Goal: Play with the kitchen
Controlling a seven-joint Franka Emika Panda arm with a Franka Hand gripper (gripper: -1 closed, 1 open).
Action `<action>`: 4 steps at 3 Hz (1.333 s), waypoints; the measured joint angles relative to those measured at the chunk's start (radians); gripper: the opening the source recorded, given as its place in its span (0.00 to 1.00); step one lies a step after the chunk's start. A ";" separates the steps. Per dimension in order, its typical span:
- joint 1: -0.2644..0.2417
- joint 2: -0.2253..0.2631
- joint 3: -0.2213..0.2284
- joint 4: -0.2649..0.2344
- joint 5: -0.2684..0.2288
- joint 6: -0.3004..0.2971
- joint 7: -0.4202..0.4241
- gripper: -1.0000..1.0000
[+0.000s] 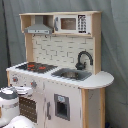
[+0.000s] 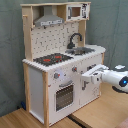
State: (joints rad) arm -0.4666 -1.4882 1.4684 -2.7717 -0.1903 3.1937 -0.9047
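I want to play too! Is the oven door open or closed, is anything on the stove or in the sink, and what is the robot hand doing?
White toy oven door: closed.
Black stovetop with red burners: nothing on it.
Grey sink: looks empty.
Black curved faucet: upright, over the sink.
Microwave door: closed.
White robot gripper: at the kitchen's front panel.

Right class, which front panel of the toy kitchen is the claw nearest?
The oven door under the stovetop: the claw hovers beside its upper corner, while the panel under the sink sits behind the arm.
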 joint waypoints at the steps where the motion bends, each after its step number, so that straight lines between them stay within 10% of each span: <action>1: -0.063 0.000 -0.010 0.002 0.000 0.082 -0.035 1.00; 4: -0.286 0.004 0.009 0.109 0.000 0.277 -0.100 1.00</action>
State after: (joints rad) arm -0.7525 -1.4841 1.4775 -2.6631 -0.1902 3.4711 -1.0044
